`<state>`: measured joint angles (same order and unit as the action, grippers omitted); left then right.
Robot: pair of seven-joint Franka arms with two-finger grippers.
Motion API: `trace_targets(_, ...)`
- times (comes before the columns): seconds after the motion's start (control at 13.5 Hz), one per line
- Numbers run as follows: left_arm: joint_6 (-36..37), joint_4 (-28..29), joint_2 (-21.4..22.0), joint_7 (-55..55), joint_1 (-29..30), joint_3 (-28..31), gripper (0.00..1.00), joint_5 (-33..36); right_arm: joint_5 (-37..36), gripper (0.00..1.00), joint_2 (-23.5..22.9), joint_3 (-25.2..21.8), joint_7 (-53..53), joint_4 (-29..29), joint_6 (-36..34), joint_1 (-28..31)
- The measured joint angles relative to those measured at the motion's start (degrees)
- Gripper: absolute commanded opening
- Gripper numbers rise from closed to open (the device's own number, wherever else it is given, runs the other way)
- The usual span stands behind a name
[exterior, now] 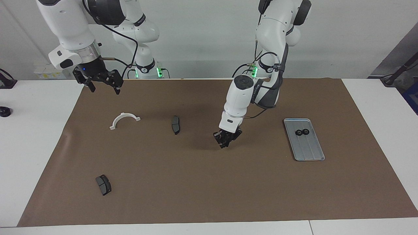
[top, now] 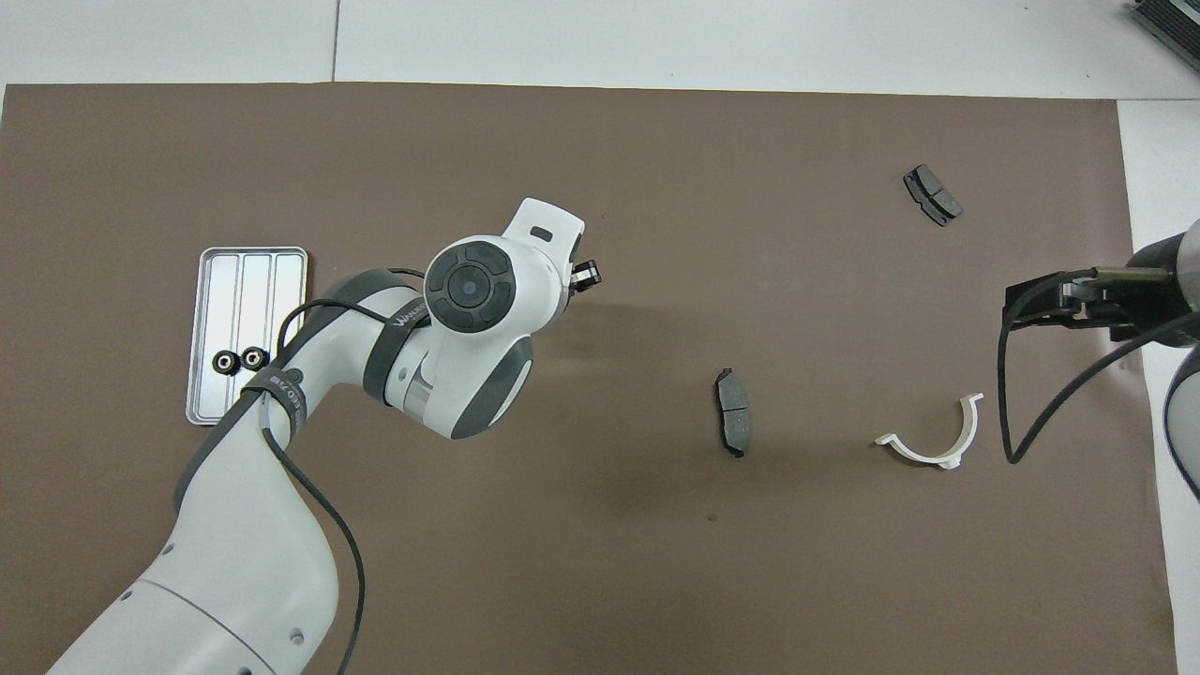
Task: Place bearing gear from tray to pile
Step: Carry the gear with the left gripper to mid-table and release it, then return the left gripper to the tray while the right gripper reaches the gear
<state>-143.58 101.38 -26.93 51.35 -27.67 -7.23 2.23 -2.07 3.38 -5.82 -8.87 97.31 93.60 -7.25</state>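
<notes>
The silver tray (exterior: 308, 150) lies toward the left arm's end of the mat, with two small black bearing gears (exterior: 302, 132) side by side on it. It also shows in the overhead view (top: 272, 281), as do the gears (top: 239, 360). The pile's parts lie scattered: a white half-ring bracket (exterior: 125, 114) (top: 923, 455) and two dark brake pads (exterior: 175, 124) (exterior: 103, 184). My left gripper (exterior: 224, 144) (top: 586, 274) hangs low over bare mat between the tray and the nearer brake pad. My right gripper (exterior: 104, 88) (top: 1017, 309) waits open, raised over the mat's corner near the bracket.
A brown mat (exterior: 209, 189) covers the white table. A small black object (exterior: 4, 112) sits on the table off the mat at the right arm's end. The left arm's elbow and cable hang over the mat beside the tray.
</notes>
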Motion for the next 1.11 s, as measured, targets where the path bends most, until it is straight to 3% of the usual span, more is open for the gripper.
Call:
trace_targets(0.07,-0.99,0.36,-0.9,0.06,-0.28,0.03,0.06,0.0,0.0,1.0,0.0,0.0,0.0,0.09,0.04,-0.01)
trace_targets(0.15,-1.86,0.92,-1.45,0.06,-0.31,0.12,0.17,0.0,0.0,1.0,0.01,0.01,0.0,0.14,0.04,-0.09)
trace_targets(0.22,-2.78,1.64,-1.67,0.06,-0.31,0.27,0.52,0.0,0.02,1.0,0.03,0.02,0.0,0.22,0.04,-0.33)
trace_targets(0.3,-3.48,2.14,-1.66,0.06,-0.31,0.34,0.97,-0.01,0.03,1.0,0.12,0.02,0.0,0.37,0.0,-0.73)
trace_targets(0.52,-2.1,1.76,-1.52,0.06,-0.33,0.42,1.0,-0.03,0.04,1.0,0.68,0.05,-0.01,1.23,-0.75,-1.62)
trace_targets(0.74,6.82,-2.48,-0.15,0.17,-0.11,1.12,1.0,-0.19,0.04,1.0,1.12,0.04,-0.01,1.7,-0.99,-1.63)
trace_targets(0.89,12.66,-3.05,3.58,0.32,2.22,1.8,1.0,-0.23,0.04,1.0,1.15,0.04,0.07,1.82,-0.39,-1.63)
trace_targets(1.11,25.33,-2.9,10.56,-0.42,10.74,2.19,1.0,-0.23,0.04,1.0,0.84,0.05,0.15,2.64,2.41,-1.87)
